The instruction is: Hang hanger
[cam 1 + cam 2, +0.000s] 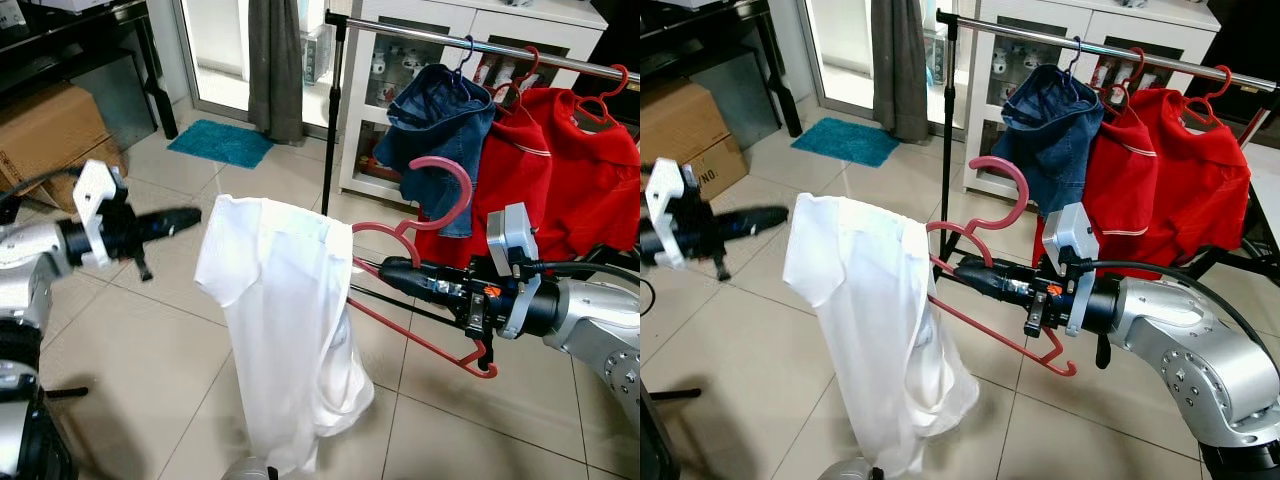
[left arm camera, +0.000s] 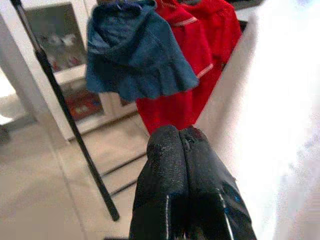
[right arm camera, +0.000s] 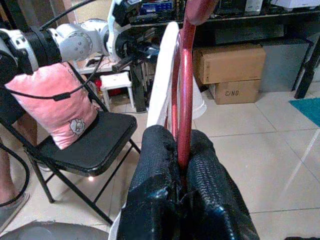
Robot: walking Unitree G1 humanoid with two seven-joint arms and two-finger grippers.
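Clothes rail [image 1: 470, 40] carries a denim garment [image 1: 440, 125] and red shirts [image 1: 560, 170]. White shirt [image 1: 280, 330] drapes over red hanger [image 1: 440, 205], held below the rail. Right gripper [image 1: 392, 268] clamps the hanger. Left gripper [image 1: 185, 218], fingers pressed together on nothing, sits beside the shirt

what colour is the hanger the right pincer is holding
Red, or pinkish red. The hanger carrying the white shirt shows best in the left eye view.
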